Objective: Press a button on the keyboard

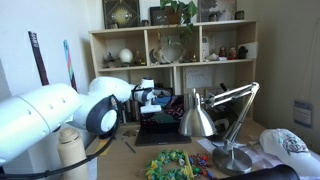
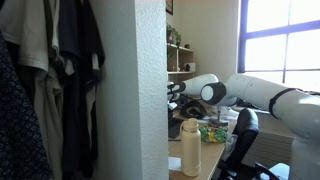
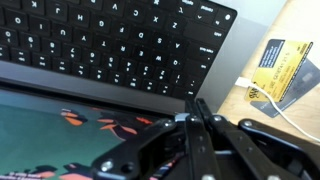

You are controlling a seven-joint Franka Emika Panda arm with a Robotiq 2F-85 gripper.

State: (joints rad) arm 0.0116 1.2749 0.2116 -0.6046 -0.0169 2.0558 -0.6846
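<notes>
The keyboard (image 3: 110, 40) is a flat black key deck of an open dark laptop and fills the top of the wrist view. The laptop's screen (image 3: 60, 125), with a teal and orange picture, lies below it. My gripper (image 3: 197, 104) is shut and holds nothing. Its joined fingertips hover by the strip between the keys and the screen, near the deck's right end. In both exterior views the gripper (image 1: 150, 100) (image 2: 175, 92) hangs over the dark laptop (image 1: 160, 132) on the desk. I cannot tell whether the tips touch the deck.
A silver desk lamp (image 1: 198, 118) stands close beside the laptop. A colourful toy pile (image 1: 170, 165) lies in front of it. A yellow card (image 3: 280, 62) and a white cable (image 3: 262, 100) lie on the wooden desk. A shelf unit (image 1: 170, 45) stands behind, and a beige bottle (image 2: 190, 145) near the pillar.
</notes>
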